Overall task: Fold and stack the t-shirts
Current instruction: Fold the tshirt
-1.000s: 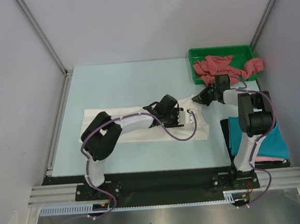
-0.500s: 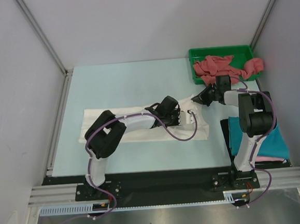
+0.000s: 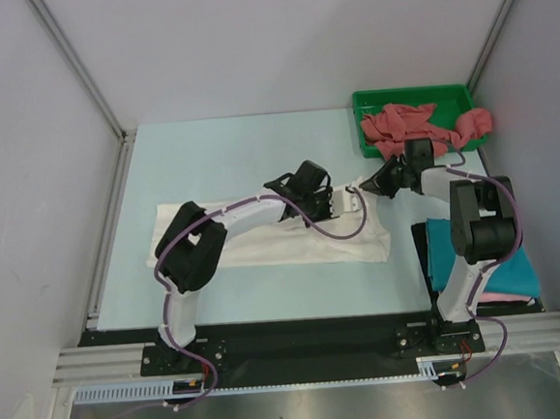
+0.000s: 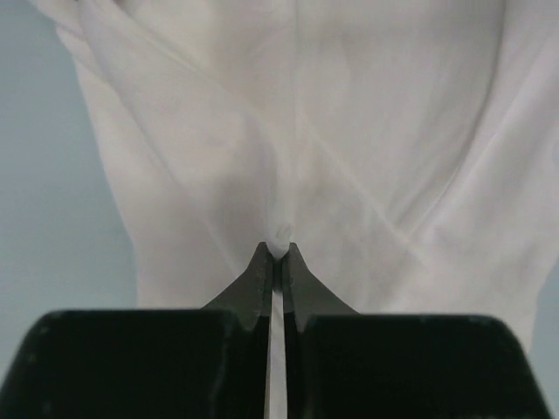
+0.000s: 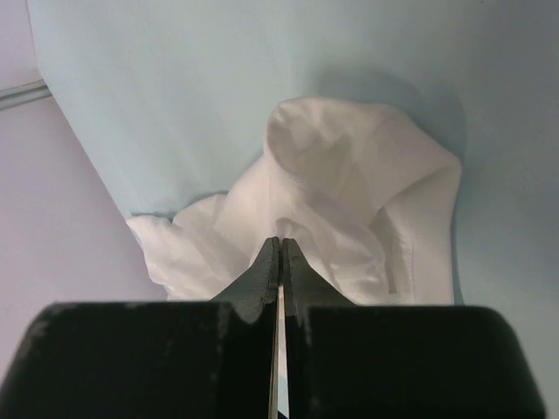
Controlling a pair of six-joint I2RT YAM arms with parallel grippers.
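Looking down from the top camera, I see the pale blue table point(image 3: 237, 155) filling the middle of the frame, and the white t-shirt point(image 3: 263, 245) is the biggest thing on it. It lies as a long flattened band across the lower centre, with its right end drawn up toward centre right. At the lower right of the frame a teal t-shirt point(image 3: 513, 269) lies flat beside the right arm's base, with a pink t-shirt point(image 3: 505, 297) showing as a strip under its near edge. The green tray point(image 3: 407, 94) sits in the upper right corner, and the dusty red t-shirts point(image 3: 404, 124) are heaped in it, one spilling over its right rim.

Both arms meet at the white shirt's right end. The left gripper point(image 3: 353, 202) reaches in from the left. On its wrist view its fingers are pressed together point(image 4: 277, 251) with a small tuft of white cloth point(image 4: 349, 131) nipped between the tips and the rest spreading away toward the top of the frame. The right gripper point(image 3: 365, 185) comes in from the right, just beside the left one. Its wrist view shows the fingers closed to a hairline point(image 5: 279, 244), their tips buried in a raised, bunched fold of the same white cloth point(image 5: 349, 201), so I read it as pinching that fold.
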